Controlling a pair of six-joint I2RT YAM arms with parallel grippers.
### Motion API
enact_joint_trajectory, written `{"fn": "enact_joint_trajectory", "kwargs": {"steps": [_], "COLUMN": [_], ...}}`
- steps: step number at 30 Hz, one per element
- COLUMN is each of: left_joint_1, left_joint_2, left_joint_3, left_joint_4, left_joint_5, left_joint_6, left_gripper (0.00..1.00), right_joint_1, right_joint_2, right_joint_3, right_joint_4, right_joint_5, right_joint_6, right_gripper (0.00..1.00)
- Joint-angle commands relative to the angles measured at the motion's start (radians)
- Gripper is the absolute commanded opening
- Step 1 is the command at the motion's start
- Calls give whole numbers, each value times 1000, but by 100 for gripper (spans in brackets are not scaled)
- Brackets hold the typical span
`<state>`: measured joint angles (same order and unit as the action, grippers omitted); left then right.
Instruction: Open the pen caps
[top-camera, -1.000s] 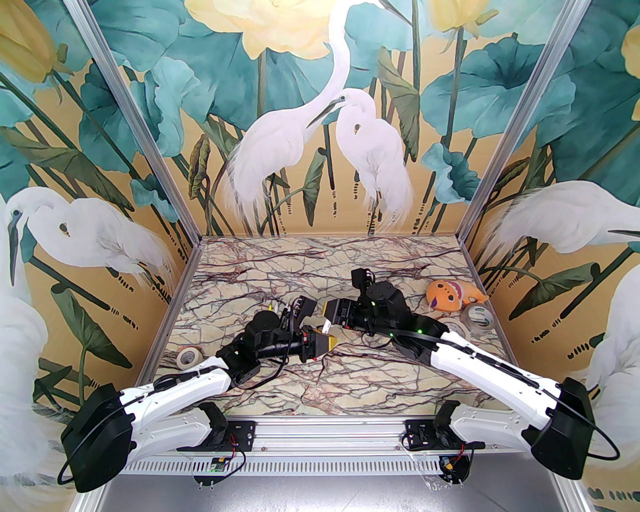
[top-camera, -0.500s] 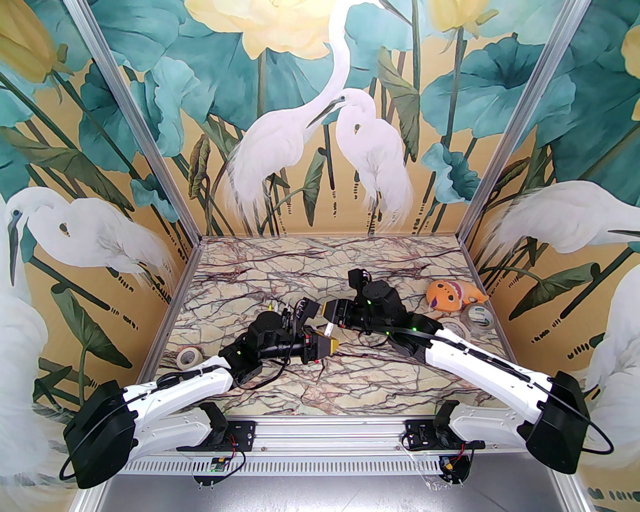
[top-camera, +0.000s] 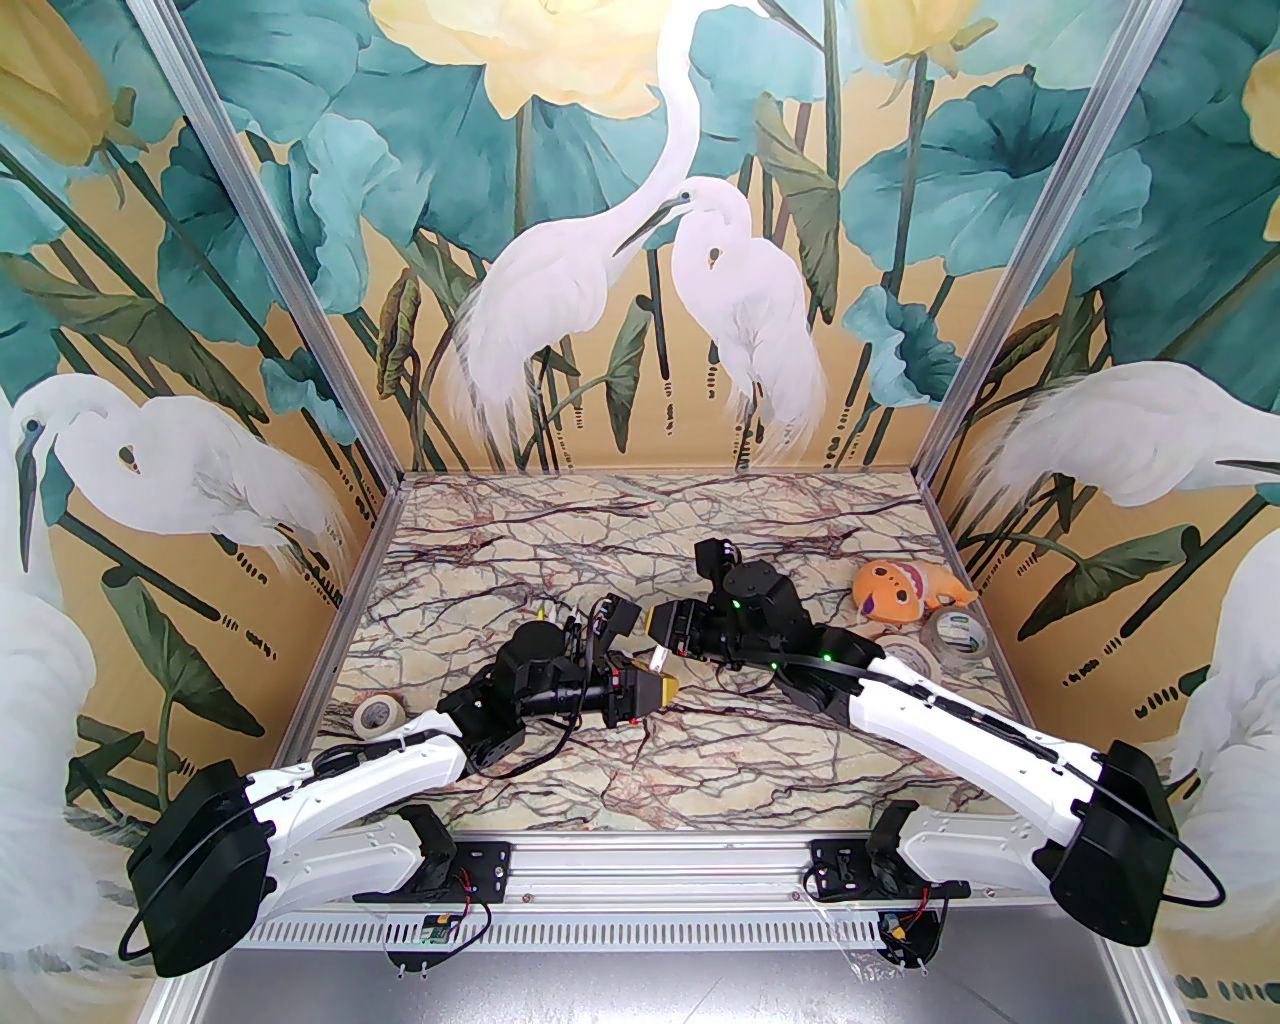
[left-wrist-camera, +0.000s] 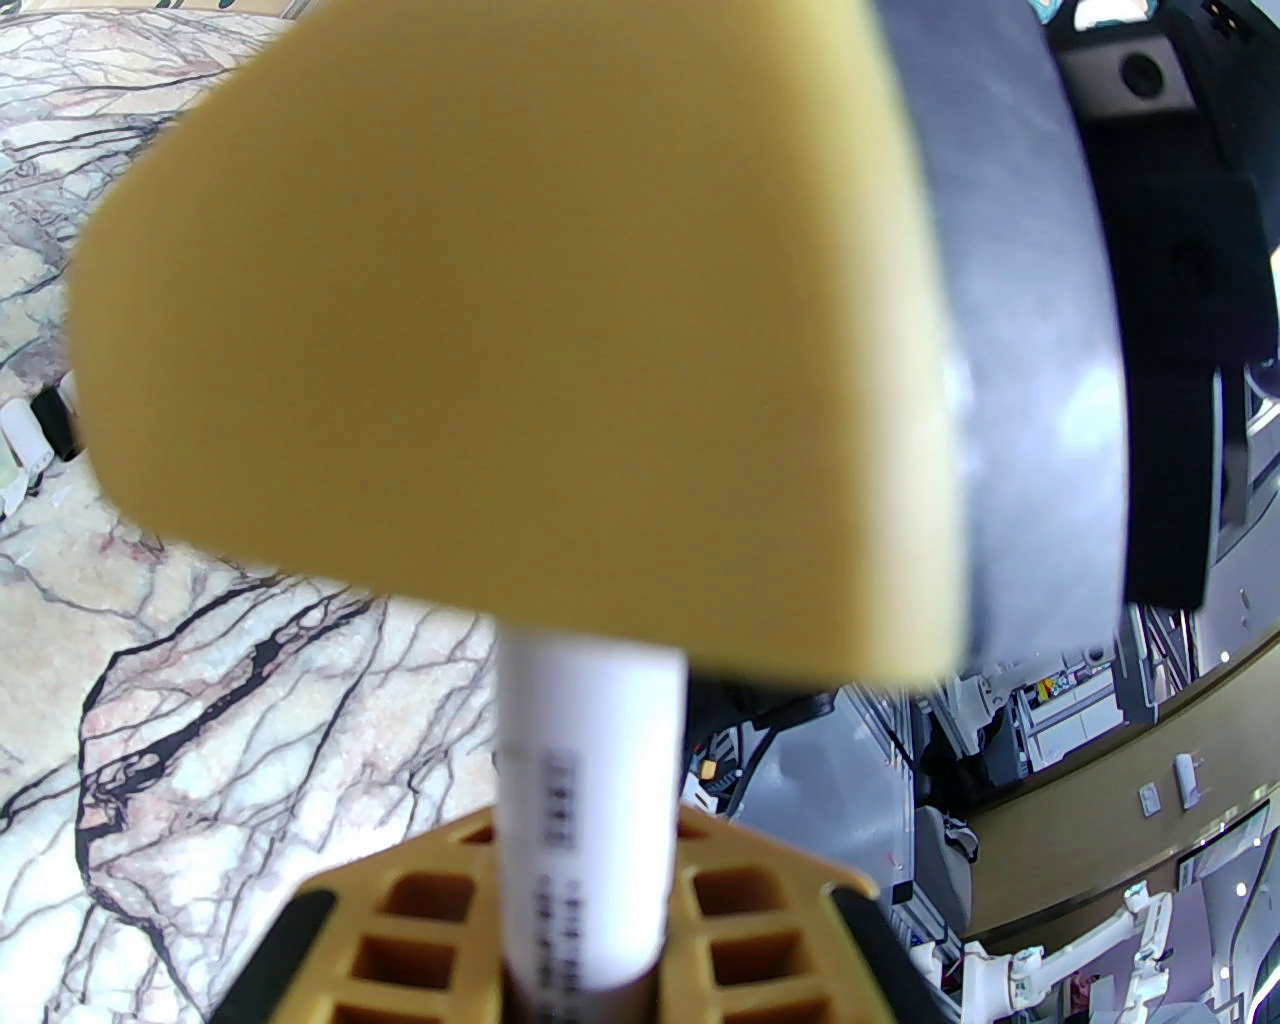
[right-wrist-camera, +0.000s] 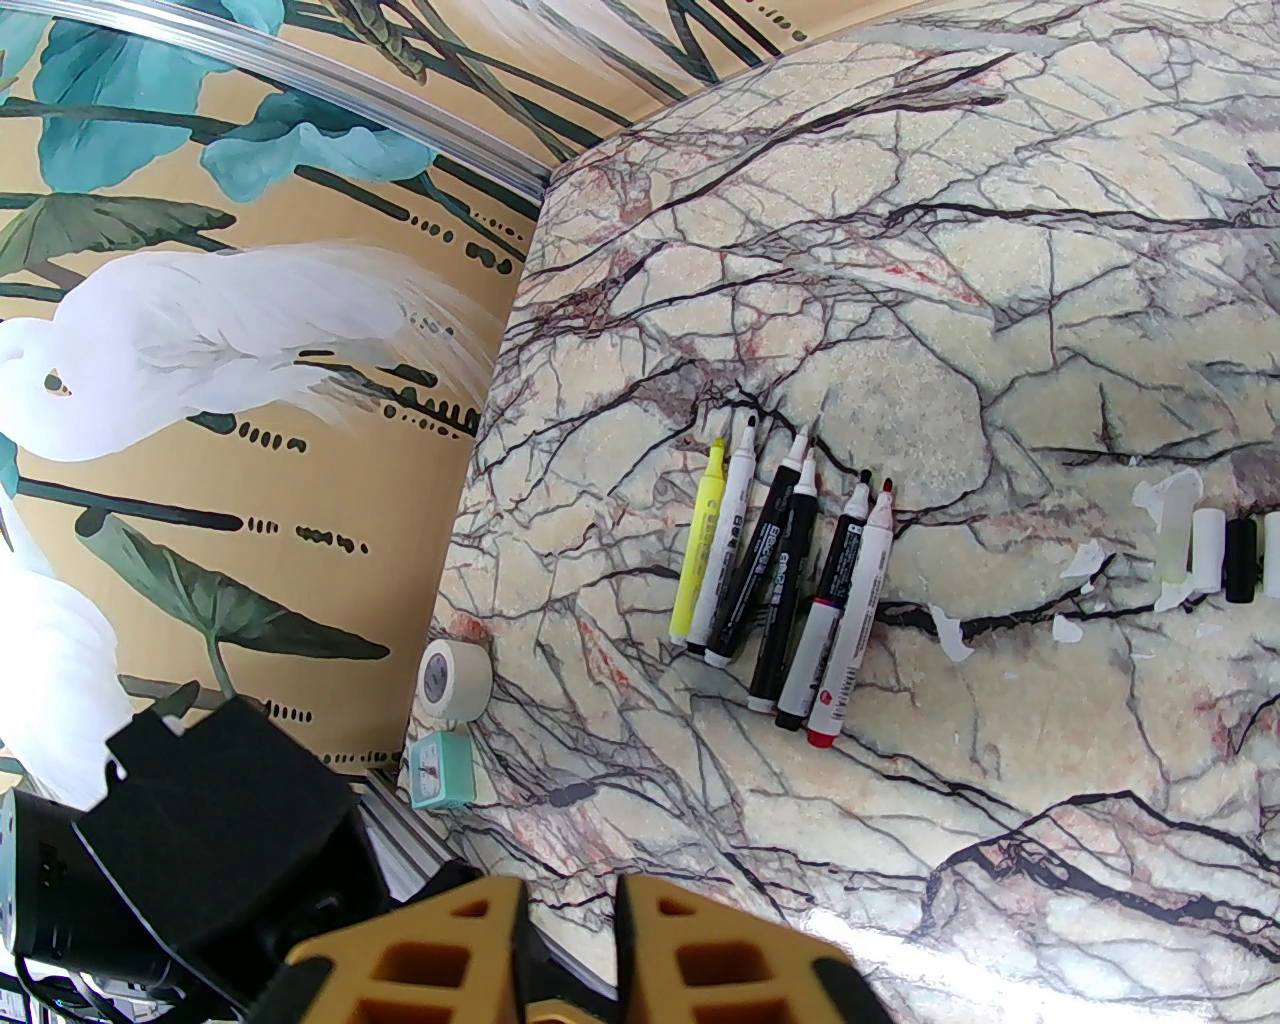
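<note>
**Left end effector** (top-camera: 660, 688): holding above the middle of the table (right-wrist-camera: 900, 250), clamped on the barrel of a white pen (left-wrist-camera: 590, 760). The pen is carrying a printed barcode and pointing away toward the right arm.

**Right end effector** (right-wrist-camera: 567, 895): meeting the left one from the far side, its fingers drawn in to a narrow slit over the far end of the white pen. A yellow pad is covering that end in the left wrist view, so whether a cap is sitting there cannot be told.

**Pen caps** (right-wrist-camera: 1210, 550): lying loose in a short row on the table, pale yellow-green, white and black, side by side. Torn white scraps (right-wrist-camera: 1080, 565) are lying around them.

**Row of pens** (right-wrist-camera: 780, 580): several lying side by side with tips bare, well apart from the caps.

**White tape roll** (right-wrist-camera: 455, 680): sitting at the left edge of the table, with a small mint-green box (right-wrist-camera: 440, 768) just beside it.

**Orange fish toy** (top-camera: 905, 590): resting near the right edge, with clear tape rolls (top-camera: 955, 632) lying just beside it.
</note>
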<state>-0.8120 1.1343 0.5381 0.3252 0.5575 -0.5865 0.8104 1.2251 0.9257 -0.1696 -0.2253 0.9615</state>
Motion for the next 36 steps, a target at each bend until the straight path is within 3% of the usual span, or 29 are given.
{"fn": "enact_joint_trajectory", "kwargs": {"steps": [1,6,12,18,22,29,36], "left_joint_1": [-5,-4,-5,-8,-35,-136,-196], "left_joint_2": [12,2,5,11,16,37,77], "left_joint_3": [32,21,-2,-1,19,104,151], "left_joint_4": [-3,29,137,79,-11,-241,-335], "left_joint_5": [25,58,154,116,30,-201,-283], "left_joint_6": [6,-12,-70,-46,5,131,191], "left_gripper": [10,10,10,8,7,5,6], "right_joint_1": [4,-10,-56,-99,-105,-105,-116], "right_joint_2": [-4,-35,-73,-131,-140,-127,-86], "right_joint_3": [35,46,10,-35,-26,18,82], "right_joint_4": [7,5,160,265,227,21,-118], "right_joint_5": [-9,-4,-145,-217,-178,63,189], "right_joint_6": [-13,-56,-93,-107,-105,-54,-28], "right_gripper": [16,13,12,12,11,10,9]}}
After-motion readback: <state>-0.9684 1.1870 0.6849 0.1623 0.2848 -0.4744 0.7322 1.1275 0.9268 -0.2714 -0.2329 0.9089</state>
